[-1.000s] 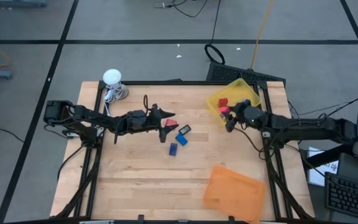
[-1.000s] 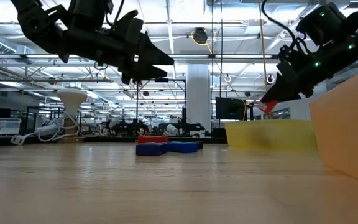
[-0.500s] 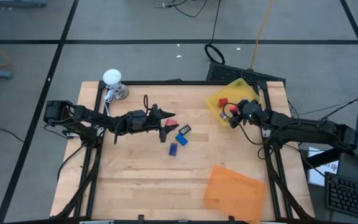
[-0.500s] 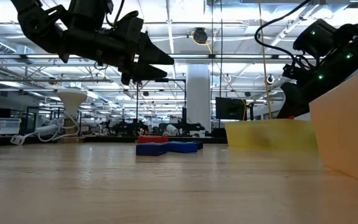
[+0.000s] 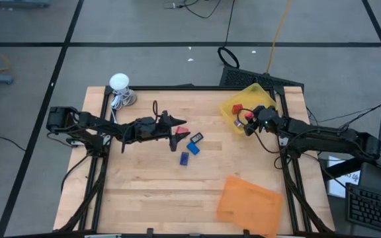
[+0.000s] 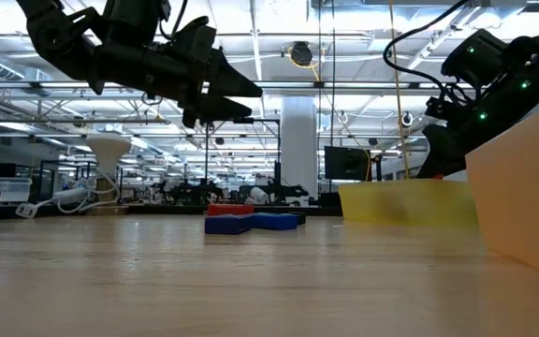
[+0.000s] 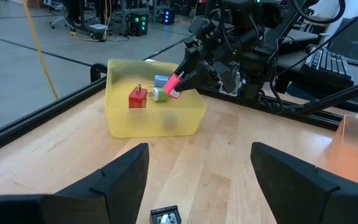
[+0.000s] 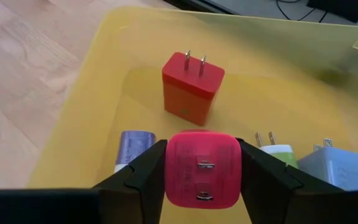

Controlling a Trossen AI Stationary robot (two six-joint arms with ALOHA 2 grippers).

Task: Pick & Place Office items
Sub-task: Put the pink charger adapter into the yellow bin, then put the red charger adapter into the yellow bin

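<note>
My right gripper [image 5: 247, 123] reaches down into the yellow tray [image 5: 264, 92] at the table's far right, shut on a pink plug block [image 8: 202, 168]. Under it in the tray lie a red plug block [image 8: 192, 87], a lavender piece [image 8: 134, 144], a green-white piece [image 8: 273, 149] and a grey-blue piece [image 8: 335, 168]. My left gripper [image 5: 176, 130] hangs open above mid-table, over a red piece [image 5: 180, 130]. A black piece [image 5: 197, 137], a light blue piece [image 5: 194, 147] and a dark blue piece [image 5: 184, 158] lie flat on the wood nearby. My right gripper pinches the pink plug block between its two fingers, one on each side face [image 8: 171, 167]. The fingers slant down from the table's right. The block is lifted clear of the tray floor, its slotted face [image 8: 204, 180] toward the wrist camera.
An orange tray [image 5: 247, 201] sits at the near right and fills the right of the low view [image 6: 522, 187]. A white round object with a cord [image 5: 119, 82] stands at the far left corner. Bare wood lies at the near left.
My right gripper, with the pink block, has moved a little toward the far right edge and gone down behind the yellow tray's wall; it has kept still for the last half second. The left arm has kept still.
</note>
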